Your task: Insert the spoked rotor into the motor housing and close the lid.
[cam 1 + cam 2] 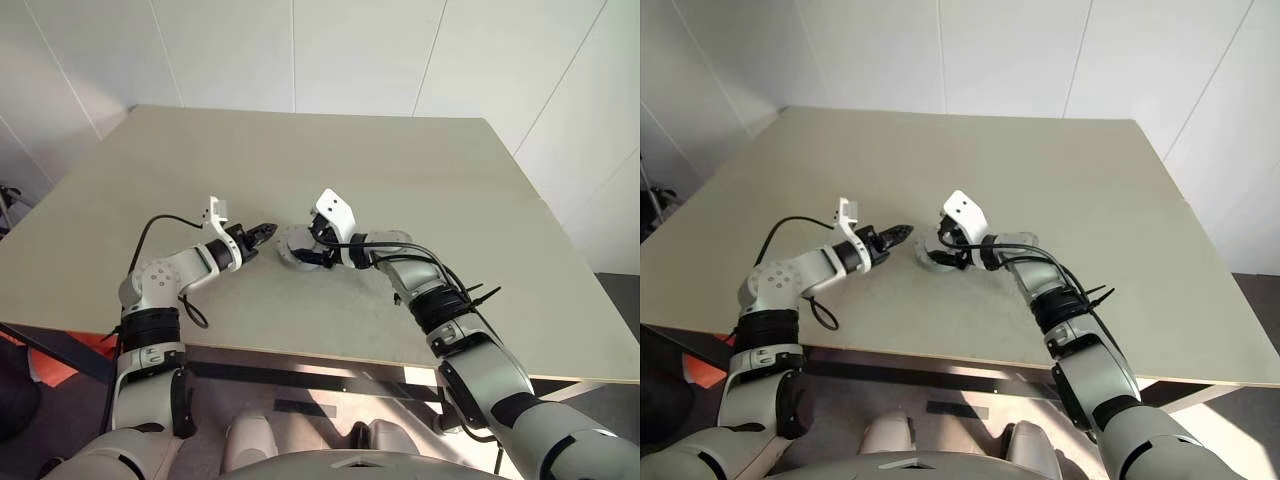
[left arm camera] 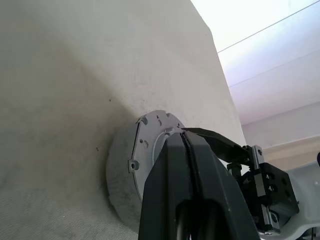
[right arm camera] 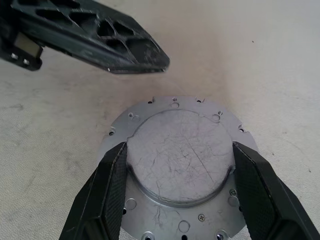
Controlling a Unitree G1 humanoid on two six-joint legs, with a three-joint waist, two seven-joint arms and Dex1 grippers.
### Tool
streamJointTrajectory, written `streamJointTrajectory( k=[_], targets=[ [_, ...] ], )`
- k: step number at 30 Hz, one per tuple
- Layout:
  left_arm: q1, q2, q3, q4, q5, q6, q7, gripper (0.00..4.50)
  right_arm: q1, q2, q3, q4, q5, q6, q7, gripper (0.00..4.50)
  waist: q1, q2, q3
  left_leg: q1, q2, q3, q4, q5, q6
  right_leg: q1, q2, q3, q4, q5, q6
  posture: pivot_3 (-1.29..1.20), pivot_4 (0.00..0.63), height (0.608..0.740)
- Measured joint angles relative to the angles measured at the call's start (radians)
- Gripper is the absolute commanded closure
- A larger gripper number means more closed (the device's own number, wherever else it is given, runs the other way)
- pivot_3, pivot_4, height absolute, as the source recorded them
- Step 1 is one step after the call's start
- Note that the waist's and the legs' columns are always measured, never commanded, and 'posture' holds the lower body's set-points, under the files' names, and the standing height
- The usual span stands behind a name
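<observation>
Near the middle of the bench [image 1: 420, 160], the right claw [image 3: 177, 192] clamps the lid [image 3: 180, 152] sitting on the motor housing [image 1: 292, 244], while the left claw [image 1: 264, 233], fingers together, hovers at its nine o'clock.

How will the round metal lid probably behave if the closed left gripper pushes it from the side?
The lid looks like rigid scratched metal, so it probably won't bend. It lies flat and low, so it should slide, not tip. The right gripper brackets its raised centre, likely limiting any slide.
</observation>
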Motion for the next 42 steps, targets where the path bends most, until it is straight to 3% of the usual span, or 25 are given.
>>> streamJointTrajectory(
  k=[7, 14, 15, 17, 23, 29, 35, 42],
  targets=[
    [-0.075, -0.016, -0.029, 0.150, 0.068, -0.057, 0.026, 4.50, 0.005, -0.002, -0.001, -0.006, -0.004, 0.006, -0.007, 1.41, 0.003, 0.000, 0.000, 0.002, -0.001, 0.000, 0.000, -0.001, 0.001, 0.002, -0.001, 0.000, -0.001, 0.000, 0.000, 0.00, 0.000, 0.740],
    [-0.078, -0.008, -0.031, 0.156, 0.077, -0.050, 0.019, 4.50, 0.005, -0.002, -0.003, -0.019, -0.002, 0.034, -0.011, 1.41, 0.003, 0.000, 0.000, 0.004, -0.001, 0.000, 0.000, -0.001, 0.002, 0.004, -0.001, 0.000, -0.001, 0.000, 0.000, 0.00, 0.000, 0.740],
    [-0.078, -0.007, -0.031, 0.155, 0.077, -0.047, 0.018, 4.50, 0.005, -0.003, -0.005, -0.024, 0.001, 0.045, -0.007, 0.69, 0.004, 0.000, 0.000, 0.004, -0.001, 0.000, 0.000, -0.001, 0.002, 0.004, -0.001, 0.000, -0.001, 0.000, 0.000, 0.00, 0.000, 0.740],
    [-0.077, -0.005, -0.031, 0.153, 0.076, -0.043, 0.017, 4.50, 0.011, -0.022, -0.006, -0.049, 0.005, 0.054, 0.023, 0.08, 0.005, 0.000, 0.000, 0.004, -0.001, 0.000, 0.000, -0.001, 0.002, 0.004, -0.001, 0.000, -0.002, 0.000, 0.000, 0.00, 0.000, 0.740],
    [-0.075, 0.004, -0.029, 0.146, 0.075, -0.037, 0.016, 4.50, 0.066, -0.063, -0.011, -0.205, 0.021, 0.094, 0.067, 0.03, 0.000, 0.000, 0.000, 0.004, -0.001, 0.000, -0.003, -0.001, 0.001, 0.002, 0.000, 0.000, -0.002, 0.000, 0.000, 0.00, 0.000, 0.740],
    [-0.072, 0.005, -0.031, 0.146, 0.074, -0.029, 0.002, 4.50, -0.052, -0.007, -0.212, -0.236, 0.172, 0.374, -0.054, 0.03, 0.002, 0.001, 0.000, 0.004, -0.001, 0.000, -0.004, -0.001, 0.001, 0.002, 0.000, 0.000, -0.003, 0.000, 0.000, 0.00, 0.000, 0.740],
    [-0.071, 0.006, -0.030, 0.143, 0.074, -0.029, -0.003, 4.50, -0.114, -0.030, -0.463, -0.079, 0.293, 0.668, -0.216, 0.03, 0.004, 0.001, 0.000, 0.004, -0.001, 0.000, -0.006, 0.001, -0.002, 0.001, 0.000, 0.000, -0.003, 0.000, 0.000, 0.00, 0.000, 0.740],
    [-0.069, 0.012, -0.028, 0.140, 0.074, -0.030, -0.004, 4.50, -0.115, -0.051, -0.604, -0.009, 0.376, 0.909, -0.314, 0.03, 0.003, 0.002, 0.000, 0.004, -0.001, 0.000, -0.009, 0.003, -0.005, 0.000, 0.000, 0.000, -0.003, 0.000, 0.000, 0.00, 0.000, 0.740]
  ],
)
